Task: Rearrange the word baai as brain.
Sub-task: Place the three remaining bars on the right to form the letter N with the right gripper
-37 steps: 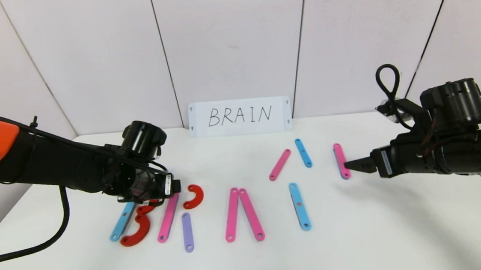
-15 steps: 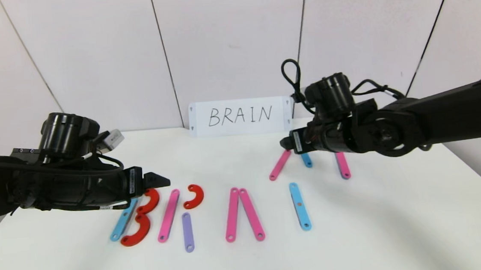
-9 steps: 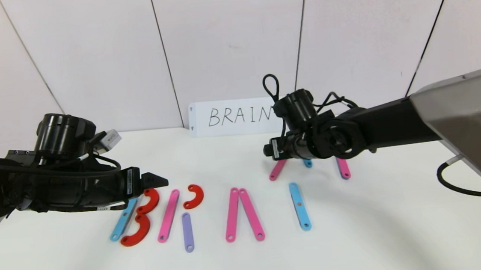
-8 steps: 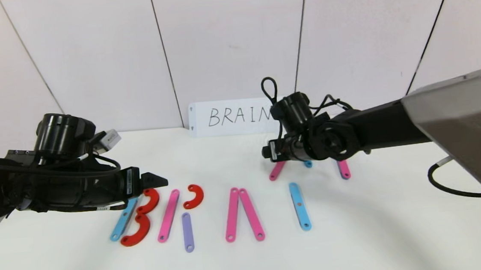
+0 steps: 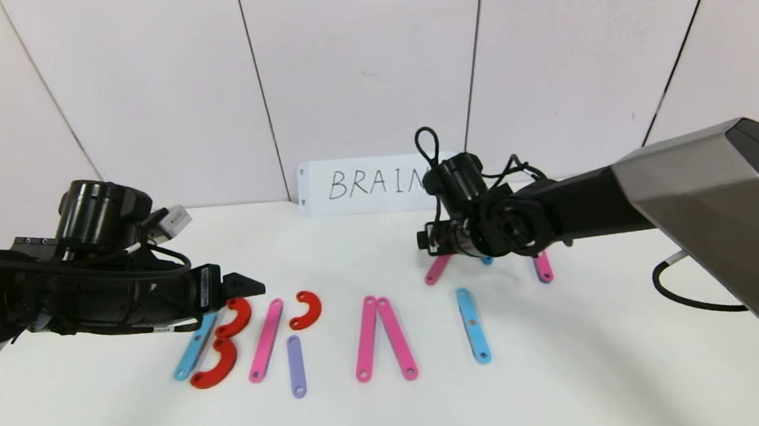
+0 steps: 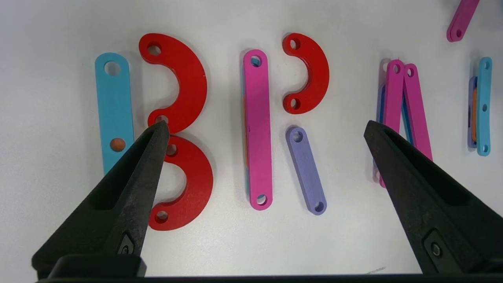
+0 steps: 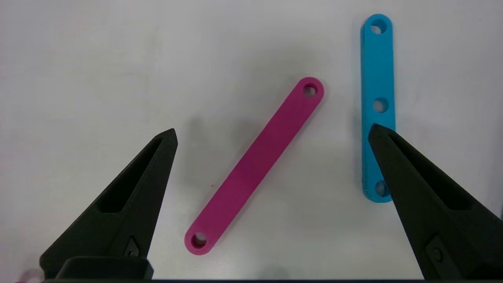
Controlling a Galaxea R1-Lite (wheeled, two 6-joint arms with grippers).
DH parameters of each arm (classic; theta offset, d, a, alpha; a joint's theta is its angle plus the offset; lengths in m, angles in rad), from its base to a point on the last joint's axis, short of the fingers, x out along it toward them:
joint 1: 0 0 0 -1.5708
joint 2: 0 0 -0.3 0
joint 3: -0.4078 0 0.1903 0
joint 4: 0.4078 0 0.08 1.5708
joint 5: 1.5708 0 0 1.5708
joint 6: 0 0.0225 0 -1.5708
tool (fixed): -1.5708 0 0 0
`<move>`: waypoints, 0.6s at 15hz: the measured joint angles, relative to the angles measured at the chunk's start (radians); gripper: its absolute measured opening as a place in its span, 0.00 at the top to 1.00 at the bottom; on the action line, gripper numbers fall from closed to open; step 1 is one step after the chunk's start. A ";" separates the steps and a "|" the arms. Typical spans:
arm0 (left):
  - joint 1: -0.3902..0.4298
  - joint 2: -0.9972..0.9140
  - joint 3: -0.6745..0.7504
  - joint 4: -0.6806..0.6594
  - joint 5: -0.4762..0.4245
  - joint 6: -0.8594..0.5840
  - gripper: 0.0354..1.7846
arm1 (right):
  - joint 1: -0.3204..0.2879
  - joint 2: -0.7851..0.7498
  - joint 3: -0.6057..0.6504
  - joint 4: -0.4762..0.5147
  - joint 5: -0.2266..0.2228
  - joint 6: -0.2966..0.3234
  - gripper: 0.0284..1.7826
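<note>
The strip letters lie in a row on the white table [image 5: 567, 361]. A light-blue bar [image 5: 194, 347] and two red curves [image 5: 215, 368] form a B. A pink bar [image 5: 266, 340], a red curve [image 5: 306, 309] and a lilac bar [image 5: 295, 366] form an R. Two pink bars [image 5: 367, 338] lean together, and a light-blue bar [image 5: 473, 325] stands alone. My left gripper [image 5: 257, 289] [image 6: 265, 125] hovers open and empty over the B and R. My right gripper [image 5: 450, 251] [image 7: 272, 131] hovers open over a slanted pink bar [image 7: 255, 165] [image 5: 437, 271].
A white card [image 5: 377, 183] with handwritten "BRAIN" leans on the back wall. Behind the row, a light-blue bar [image 7: 377, 106] lies beside the slanted pink bar, and another pink bar [image 5: 544, 268] lies further right. The right arm partly hides them in the head view.
My right arm has swung in from the table's right side to above the slanted pink bar. My left gripper drew back from the B earlier and has since held still.
</note>
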 joint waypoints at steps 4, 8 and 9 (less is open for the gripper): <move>0.004 0.000 0.000 -0.001 0.000 0.000 0.03 | 0.018 0.017 -0.001 0.005 -0.002 0.010 0.05; 0.004 0.000 0.000 0.000 0.000 0.000 0.03 | 0.024 0.049 -0.015 0.007 -0.004 0.023 0.05; 0.005 0.000 0.000 0.000 0.000 0.000 0.03 | 0.024 0.054 -0.018 0.007 -0.004 0.023 0.05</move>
